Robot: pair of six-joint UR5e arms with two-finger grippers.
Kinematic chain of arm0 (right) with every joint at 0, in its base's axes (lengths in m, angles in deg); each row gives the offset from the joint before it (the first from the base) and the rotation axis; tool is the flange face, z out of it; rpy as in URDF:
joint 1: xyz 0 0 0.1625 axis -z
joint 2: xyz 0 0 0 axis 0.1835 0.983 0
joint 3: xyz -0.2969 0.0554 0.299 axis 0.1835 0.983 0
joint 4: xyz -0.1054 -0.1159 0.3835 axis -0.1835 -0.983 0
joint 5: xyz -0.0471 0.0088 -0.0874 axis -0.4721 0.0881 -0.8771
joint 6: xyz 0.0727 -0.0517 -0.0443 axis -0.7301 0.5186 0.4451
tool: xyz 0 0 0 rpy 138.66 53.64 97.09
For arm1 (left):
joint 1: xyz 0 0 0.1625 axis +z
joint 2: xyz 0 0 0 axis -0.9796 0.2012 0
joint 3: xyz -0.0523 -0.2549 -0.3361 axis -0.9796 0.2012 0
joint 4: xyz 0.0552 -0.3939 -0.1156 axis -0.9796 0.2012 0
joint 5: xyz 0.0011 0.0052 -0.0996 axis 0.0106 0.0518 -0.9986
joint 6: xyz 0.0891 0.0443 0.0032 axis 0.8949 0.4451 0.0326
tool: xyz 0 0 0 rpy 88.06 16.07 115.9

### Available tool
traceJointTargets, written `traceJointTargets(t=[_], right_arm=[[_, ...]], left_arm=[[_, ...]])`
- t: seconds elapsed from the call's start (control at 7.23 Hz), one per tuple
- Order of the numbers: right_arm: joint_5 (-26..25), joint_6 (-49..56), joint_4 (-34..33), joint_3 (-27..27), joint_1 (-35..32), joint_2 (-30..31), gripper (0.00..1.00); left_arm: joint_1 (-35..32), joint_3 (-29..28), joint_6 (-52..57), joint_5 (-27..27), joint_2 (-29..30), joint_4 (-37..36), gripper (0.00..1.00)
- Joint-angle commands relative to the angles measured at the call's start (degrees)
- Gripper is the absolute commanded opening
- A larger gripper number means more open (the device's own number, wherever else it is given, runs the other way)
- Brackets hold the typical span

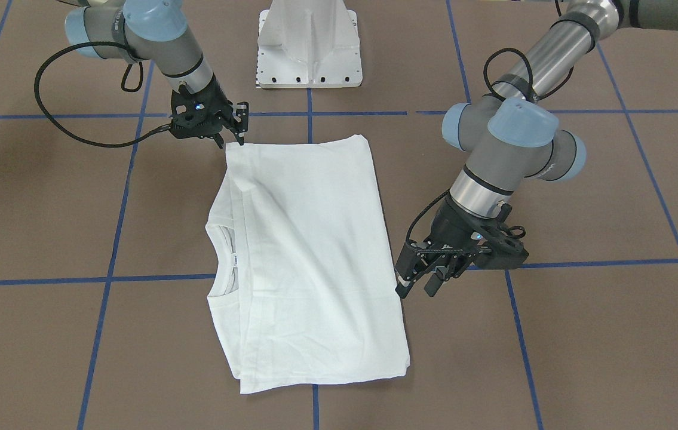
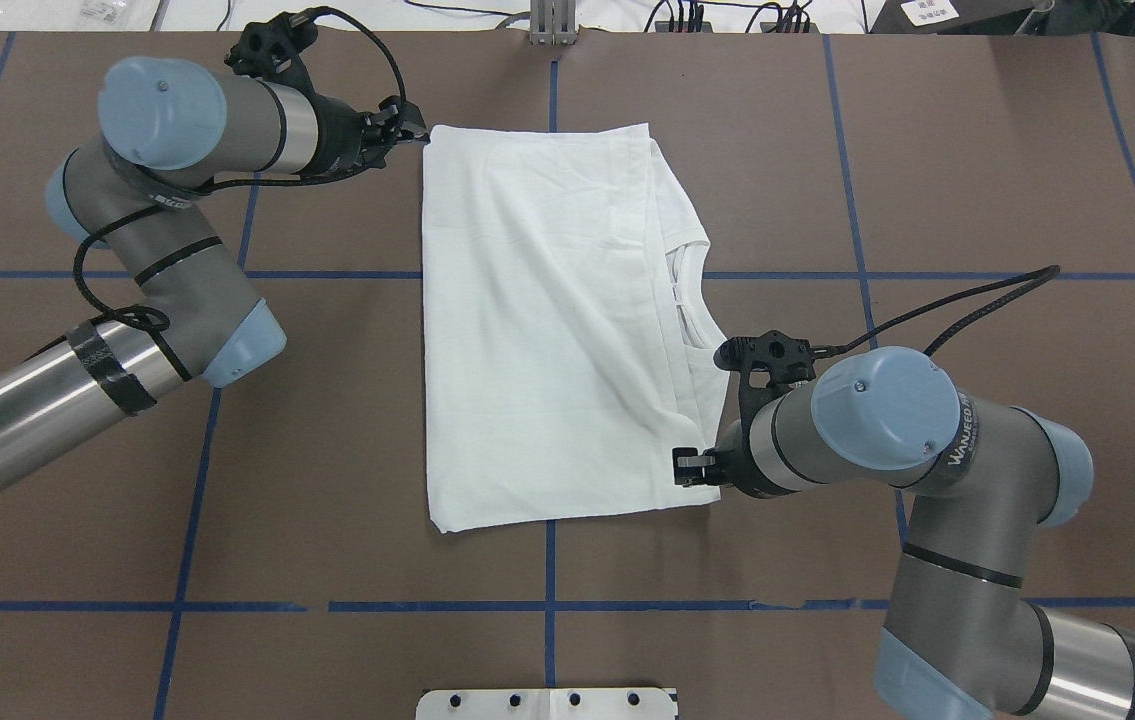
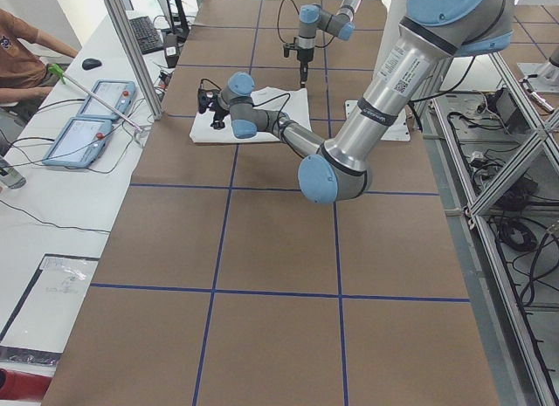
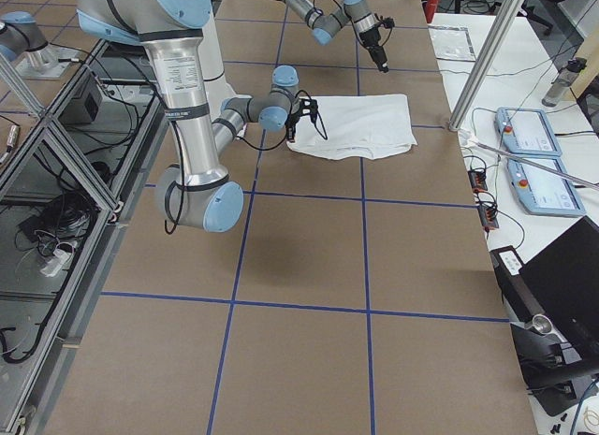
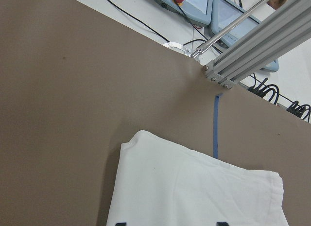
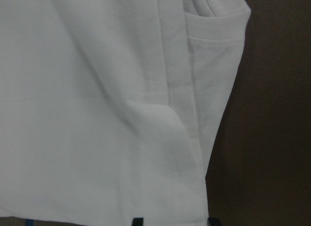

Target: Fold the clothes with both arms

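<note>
Across the table, from the front-facing camera: shows the T-shirt (image 1: 309, 251) flat on the brown table (image 1: 583, 334), folded to a rectangle, long axis running outward from the robot's base, collar (image 1: 219, 251) on the long edge at the robot's right. Puts the right gripper (image 1: 231, 142) at the near corner on that collar side, jaws apart, gripping nothing. Puts the left gripper (image 1: 416, 292) beside the opposite long edge, likewise spread and empty; touching or not, cannot tell.

From overhead: sets the grippers at diagonally opposite corners, left far, right near, with cloth lying inward from each.

From both side cameras: suggests the left gripper hangs clear above the table.

From the left wrist: catches fingertips (image 5: 121, 223) wide apart, one short end of cloth ahead.

From the right wrist: catches fingertips (image 6: 138, 221) straddling the shirt's edge, one over cloth, one over table.

Looks plain white, softly creased, no print showing. Probably calls for pinching both corners.
</note>
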Motion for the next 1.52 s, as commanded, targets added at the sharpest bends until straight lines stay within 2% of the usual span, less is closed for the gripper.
traceJointTargets(t=[0.0, 0.28, 0.42, 0.83, 1.38], right_arm=[[-3.0, -25.0, 0.8, -0.4, 0.3, -0.5, 1.00], [-10.7, -43.7, 0.6, 0.1, 2.0, -0.4, 1.00], [-10.9, -49.7, -0.1, 0.4, 3.3, -0.5, 1.00], [-13.3, -53.5, -5.4, 4.1, 5.7, -5.6, 1.00], [-13.4, -53.6, -6.1, 6.0, 5.7, -6.1, 1.00]], left_arm=[[0.0, 1.5, 0.1, 0.0, -1.4, 0.0, 0.69], [0.0, 4.7, 0.6, -0.2, -4.2, -0.1, 0.69], [0.0, 5.2, 0.4, -0.2, -4.4, -0.2, 0.69], [-0.1, 5.5, 0.3, -0.1, -4.9, -0.1, 0.69], [0.0, 6.3, 0.1, -0.1, -4.9, -0.2, 0.69]])
